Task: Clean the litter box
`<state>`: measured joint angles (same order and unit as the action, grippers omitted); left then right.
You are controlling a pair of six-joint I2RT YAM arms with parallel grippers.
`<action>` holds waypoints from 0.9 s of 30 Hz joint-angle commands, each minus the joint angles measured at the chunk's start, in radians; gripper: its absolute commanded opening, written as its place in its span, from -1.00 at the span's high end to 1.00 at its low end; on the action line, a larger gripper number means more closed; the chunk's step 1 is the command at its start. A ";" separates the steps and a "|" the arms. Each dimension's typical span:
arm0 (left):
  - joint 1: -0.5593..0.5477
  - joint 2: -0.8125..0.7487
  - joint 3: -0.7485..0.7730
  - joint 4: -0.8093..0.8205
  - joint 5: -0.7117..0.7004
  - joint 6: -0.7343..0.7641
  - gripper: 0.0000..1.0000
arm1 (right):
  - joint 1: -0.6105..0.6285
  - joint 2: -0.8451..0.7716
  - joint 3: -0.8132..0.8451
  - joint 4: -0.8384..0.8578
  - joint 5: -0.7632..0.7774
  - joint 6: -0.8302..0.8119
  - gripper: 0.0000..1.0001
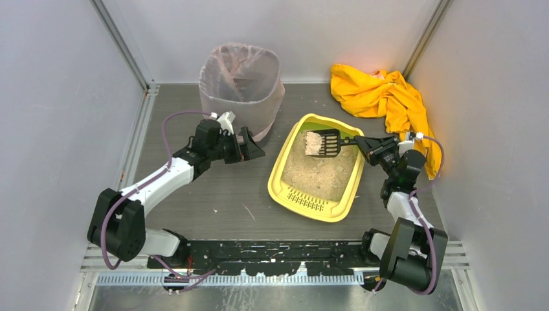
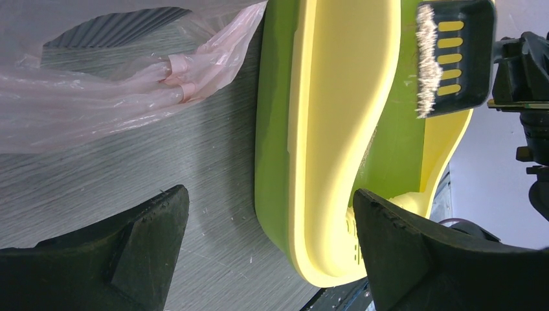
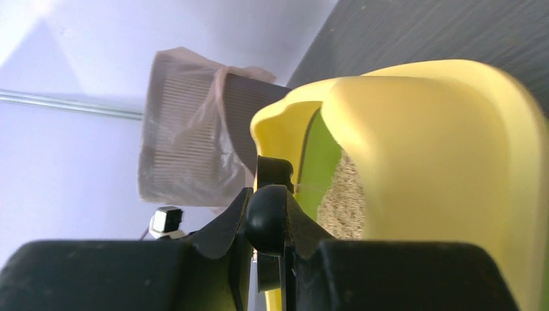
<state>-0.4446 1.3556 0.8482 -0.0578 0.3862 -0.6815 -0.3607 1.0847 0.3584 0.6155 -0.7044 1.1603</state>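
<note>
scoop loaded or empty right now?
Loaded. A pale heap of litter sits on the black slotted scoop, held over the litter box in the right gripper, jaws shut.

We can read no text, label, brand, number or sign anywhere: none on the scoop (image 1: 322, 143), none on the litter box (image 1: 280, 176) beneath it.

Left arm (image 1: 162, 178) reaches forward and inward with its forearm low. Left gripper (image 1: 254, 148) points right, jaws wide apart, holding nothing. Right arm (image 1: 404, 194) is folded upright, wrist turned inward. Right gripper (image 1: 360, 142) is clamped tight on the scoop (image 1: 322, 143) handle.
</note>
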 commanded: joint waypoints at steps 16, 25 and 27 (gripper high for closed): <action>0.004 -0.017 0.003 0.044 0.026 -0.013 -0.93 | -0.089 0.271 -0.086 0.812 -0.098 0.434 0.99; 0.005 -0.009 0.002 0.052 0.033 -0.022 -0.93 | -0.089 0.233 -0.086 0.811 -0.099 0.470 0.99; 0.004 -0.004 0.002 0.052 0.037 -0.025 -0.93 | -0.109 0.207 -0.086 0.809 -0.102 0.476 0.99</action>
<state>-0.4446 1.3556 0.8482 -0.0566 0.3927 -0.6998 -0.4469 1.3567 0.2672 1.3289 -0.7979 1.6012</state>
